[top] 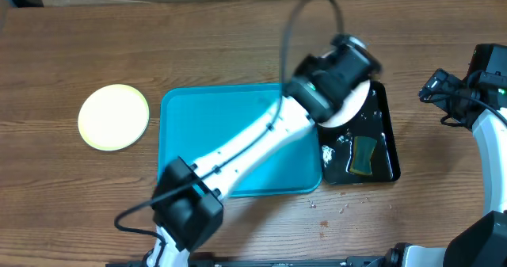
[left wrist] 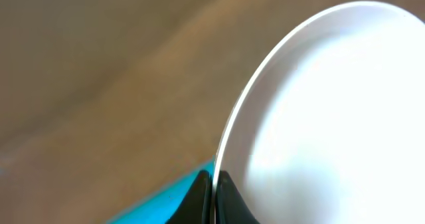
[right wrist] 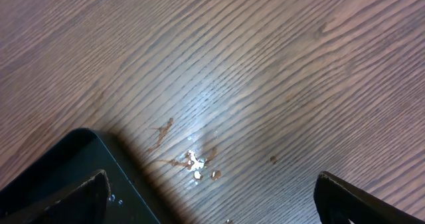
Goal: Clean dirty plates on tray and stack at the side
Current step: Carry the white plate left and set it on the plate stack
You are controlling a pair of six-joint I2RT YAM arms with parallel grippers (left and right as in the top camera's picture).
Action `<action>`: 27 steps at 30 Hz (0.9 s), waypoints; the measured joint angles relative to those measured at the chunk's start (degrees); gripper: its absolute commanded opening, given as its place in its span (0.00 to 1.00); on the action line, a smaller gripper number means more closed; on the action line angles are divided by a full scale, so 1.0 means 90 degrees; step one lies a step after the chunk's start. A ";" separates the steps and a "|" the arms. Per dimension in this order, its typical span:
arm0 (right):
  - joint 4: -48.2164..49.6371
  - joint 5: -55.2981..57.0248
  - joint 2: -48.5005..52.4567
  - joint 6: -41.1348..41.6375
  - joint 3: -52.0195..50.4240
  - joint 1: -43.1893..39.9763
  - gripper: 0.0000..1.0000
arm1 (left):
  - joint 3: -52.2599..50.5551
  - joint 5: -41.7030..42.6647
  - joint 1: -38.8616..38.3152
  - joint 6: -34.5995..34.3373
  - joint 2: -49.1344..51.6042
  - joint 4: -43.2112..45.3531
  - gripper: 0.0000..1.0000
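My left gripper is shut on the rim of a white plate, pinching its edge. In the overhead view the left arm reaches across the turquoise tray, and the left gripper holds the white plate tilted over the far end of the black tray. The pale yellow-green plate lies flat on the table left of the turquoise tray. A second white plate does not show. My right gripper is open and empty above bare table, beside the black tray's corner; overhead it is at the right.
A yellow-green sponge lies in the wet black tray. Reddish smears and shiny water drops mark the table by that tray. Drops lie near the table's front edge. The turquoise tray's edge shows in the left wrist view.
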 measured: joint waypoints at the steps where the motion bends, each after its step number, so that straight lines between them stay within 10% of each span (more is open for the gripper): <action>1: 0.0002 0.0000 0.0000 0.0000 0.0000 0.0000 1.00 | 0.0078 0.0413 0.0231 -0.0219 0.0002 -0.0189 0.04; 11: 0.0000 0.0002 0.0000 0.0000 0.0000 0.0000 1.00 | 0.0486 0.4036 0.3929 -0.1671 0.0007 -0.1999 0.04; 27: 0.0000 0.0000 0.0000 0.0000 0.0000 0.0000 1.00 | 0.0486 0.4371 0.8255 -0.1715 0.0010 -0.3825 0.04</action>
